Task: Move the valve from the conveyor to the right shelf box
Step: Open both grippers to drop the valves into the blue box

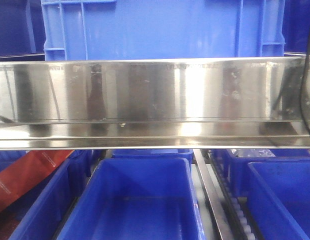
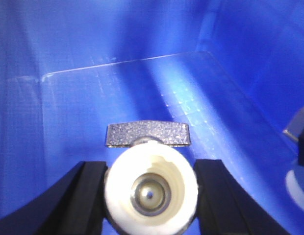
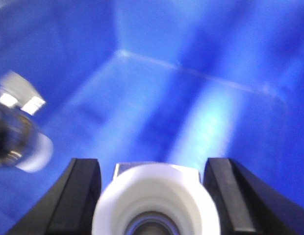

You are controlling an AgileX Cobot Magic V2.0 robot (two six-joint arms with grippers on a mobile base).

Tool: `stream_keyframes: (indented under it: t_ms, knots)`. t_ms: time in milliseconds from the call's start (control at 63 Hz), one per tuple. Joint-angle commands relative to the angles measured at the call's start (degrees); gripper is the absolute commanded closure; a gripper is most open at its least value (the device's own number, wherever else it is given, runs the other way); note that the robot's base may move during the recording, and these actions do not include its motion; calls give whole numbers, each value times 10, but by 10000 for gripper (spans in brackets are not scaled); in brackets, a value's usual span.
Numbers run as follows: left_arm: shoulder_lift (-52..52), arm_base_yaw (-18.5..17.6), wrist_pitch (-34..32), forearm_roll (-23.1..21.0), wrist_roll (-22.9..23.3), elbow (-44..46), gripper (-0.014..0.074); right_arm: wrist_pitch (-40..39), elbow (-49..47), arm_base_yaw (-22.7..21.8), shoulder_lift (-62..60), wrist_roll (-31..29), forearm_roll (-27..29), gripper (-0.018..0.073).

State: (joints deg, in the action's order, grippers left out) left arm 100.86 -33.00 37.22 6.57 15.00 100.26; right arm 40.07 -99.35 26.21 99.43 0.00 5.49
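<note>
Both inside blue box: left gripper clamps white valve, right gripper clamps second valve; red packet print unreadable.

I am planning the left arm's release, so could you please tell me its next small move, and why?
Probably open the left gripper and drop the valve: its black fingers clamp the valve already inside the blue box, with bare floor ahead and a second valve off to its right.
</note>
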Motion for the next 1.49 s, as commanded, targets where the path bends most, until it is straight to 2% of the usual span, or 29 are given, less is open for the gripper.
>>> stream_keyframes:
  t_ms: [0,48,222,302,397,778,842,874,1016,1032,1080,1286,1477]
  knots:
    - [-5,-4,-28,-11,2,10,339,-22,-11,-4,-8,0,-4,717]
    - [-5,-4,-28,-11,2,10,315,-22,-11,-4,-8,0,-4,675]
    - [-5,-4,-28,-11,2,10,267,-22,-11,-4,-8,0,-2,314]
    - [-5,-4,-25,-11,2,10,254,-21,-11,-4,-8,0,-2,230]
    - [-5,-4,-25,-11,2,10,256,-18,-11,-4,-8,0,-2,196]
    - [-5,-4,-25,-9,2,11,266,-15,-12,-4,-8,0,-2,216]
    - [-5,-4,-21,-9,2,16,307,-15,-12,-4,-11,0,-2,290]
    - [-5,-4,-19,-9,2,19,354,-15,-12,-4,-12,0,-2,344]
    - [-5,-4,-22,-9,2,35,598,-20,-12,-4,-19,0,-2,712]
    - [-5,-4,-22,-9,2,35,624,-21,-12,-4,-19,0,-2,727]
    - [-5,-4,-26,-9,2,35,709,-21,-12,-4,-19,0,-2,723]
    - [-11,4,-17,-9,2,39,707,-20,-12,-5,-36,0,-2,721]
    - [-66,6,-20,-9,2,31,707,-24,-10,-5,-92,0,-2,721]
